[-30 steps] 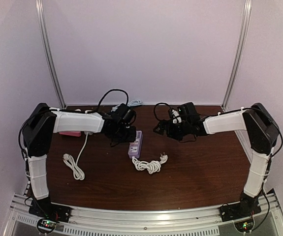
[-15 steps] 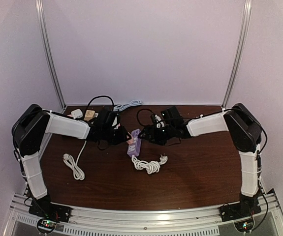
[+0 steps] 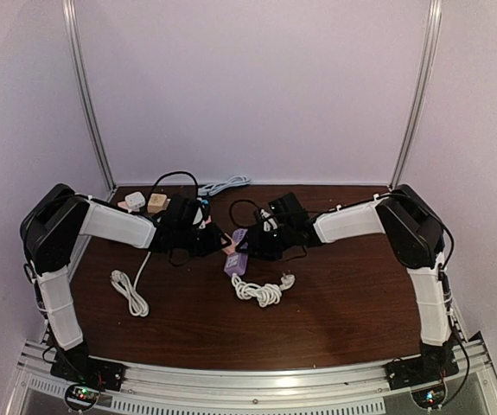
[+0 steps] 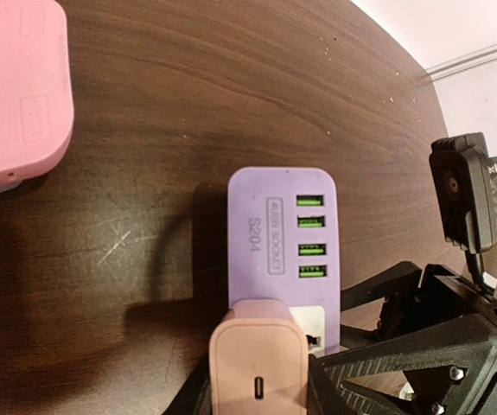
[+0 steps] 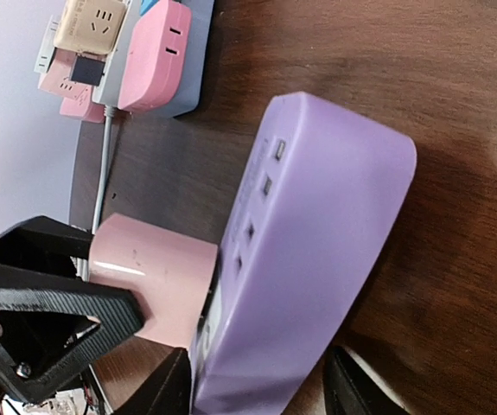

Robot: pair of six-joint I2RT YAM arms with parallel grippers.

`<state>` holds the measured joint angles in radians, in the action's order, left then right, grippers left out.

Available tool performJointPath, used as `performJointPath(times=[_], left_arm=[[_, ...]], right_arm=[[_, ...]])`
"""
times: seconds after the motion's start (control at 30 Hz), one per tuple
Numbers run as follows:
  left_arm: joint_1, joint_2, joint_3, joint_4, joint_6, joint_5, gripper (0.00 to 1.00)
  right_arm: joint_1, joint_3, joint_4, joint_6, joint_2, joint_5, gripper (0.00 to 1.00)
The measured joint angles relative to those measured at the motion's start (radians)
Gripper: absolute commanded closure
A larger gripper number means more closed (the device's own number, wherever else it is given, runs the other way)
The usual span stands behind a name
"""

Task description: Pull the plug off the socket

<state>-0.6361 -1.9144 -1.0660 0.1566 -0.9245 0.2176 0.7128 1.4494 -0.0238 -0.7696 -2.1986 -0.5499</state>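
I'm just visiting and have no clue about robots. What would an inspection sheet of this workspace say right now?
Surface: dark wood table, lightly scratched.
Job's things: pink plug seated in purple power strip.
Clutter: grey strip carrying a pink adapter and beige adapter, back left.
Grippers: left tool clamped on the pink plug; right tool straddles the purple power strip, grip unclear.
Cables: middle white cord coiled before the purple power strip; left white cord coiled; black arm wiring.
Surroundings: pale walls, two metal posts.

The plug (image 4: 259,359) is cropped below; its prongs hidden.
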Motion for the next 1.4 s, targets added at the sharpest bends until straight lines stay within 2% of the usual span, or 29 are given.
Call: performJointPath(times=[0.2, 0.47, 0.6, 0.93, 1.03, 1.13, 1.4], left_arm=[[0.002, 0.0, 0.006, 0.012, -0.003, 0.014, 0.8], [0.002, 0.006, 0.008, 0.006, 0.006, 0.012, 0.83], [0.0, 0.025, 0.008, -0.009, 0.026, 0.006, 0.83], [-0.014, 0.134, 0.002, -0.027, 0.074, 0.001, 0.82], [-0.016, 0.124, -0.048, -0.077, 0.103, -0.024, 0.82], [-0.01, 0.083, -0.15, -0.13, 0.139, -0.052, 0.82], [0.03, -0.143, -0.478, -0.248, 0.224, -0.096, 0.82]], right_arm=[[0.003, 0.035, 0.019, -0.055, -0.008, 0.023, 0.75], [0.006, 0.047, 0.043, -0.05, -0.004, 0.072, 0.91], [0.015, 0.044, 0.063, -0.049, 0.013, 0.111, 0.95], [-0.023, -0.047, 0.056, -0.051, 0.084, 0.224, 0.95], [-0.043, -0.097, 0.037, -0.049, 0.116, 0.226, 0.95], [-0.078, -0.153, 0.016, -0.045, 0.15, 0.217, 0.94], [-0.186, -0.307, -0.05, -0.021, 0.241, 0.154, 0.84]])
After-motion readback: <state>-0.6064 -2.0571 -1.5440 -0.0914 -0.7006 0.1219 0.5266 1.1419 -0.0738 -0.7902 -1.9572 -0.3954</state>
